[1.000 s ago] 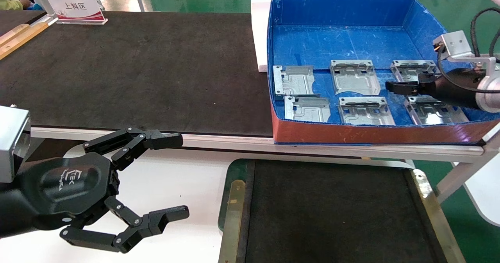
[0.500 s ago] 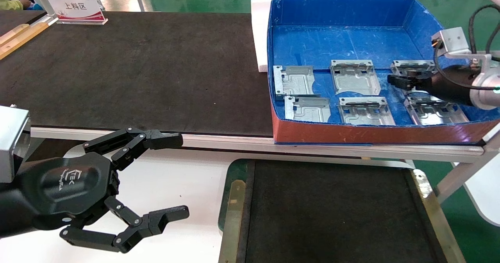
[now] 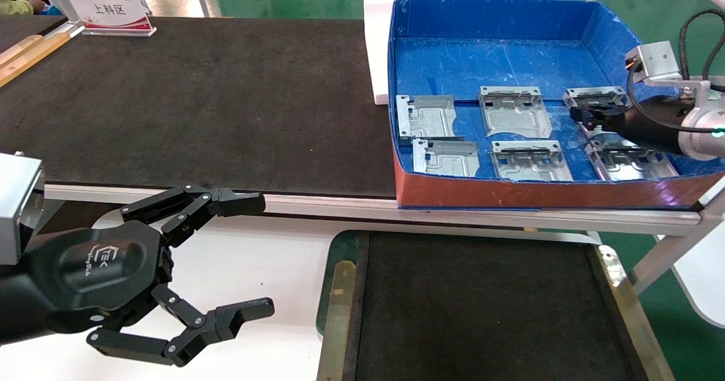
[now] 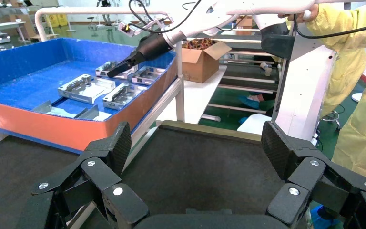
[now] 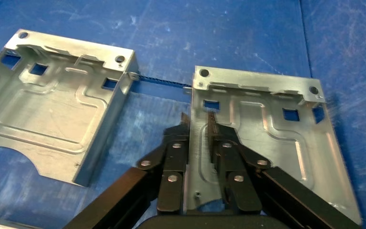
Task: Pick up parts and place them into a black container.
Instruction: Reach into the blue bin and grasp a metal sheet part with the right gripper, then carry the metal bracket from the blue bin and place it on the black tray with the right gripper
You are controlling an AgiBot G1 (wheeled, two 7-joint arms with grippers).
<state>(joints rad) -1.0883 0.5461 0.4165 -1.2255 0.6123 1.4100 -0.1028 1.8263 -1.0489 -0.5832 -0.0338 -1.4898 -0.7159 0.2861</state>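
Several silver-grey parts lie in two rows on the floor of a blue box (image 3: 498,58), among them one (image 3: 514,111) in the back row. My right gripper (image 3: 578,112) is down in the box at the back right part (image 3: 595,94). In the right wrist view the gripper (image 5: 198,119) straddles the raised side edge of that part (image 5: 267,133): one finger outside, one on the plate, a narrow gap between them. A neighbouring part (image 5: 52,114) lies beside it. The black container (image 3: 337,313) stands in front, with nothing in it. My left gripper (image 3: 266,255) is open and idle at the near left.
The blue box has a red front wall (image 3: 538,191) and sits on a long black mat-covered table (image 3: 198,98). A white sign (image 3: 110,10) stands at the far left. In the left wrist view (image 4: 195,138) a person in yellow (image 4: 357,95) stands beyond the container.
My right gripper has moved back and right, from between the right-hand parts onto the back right part's edge. The left arm has not moved.
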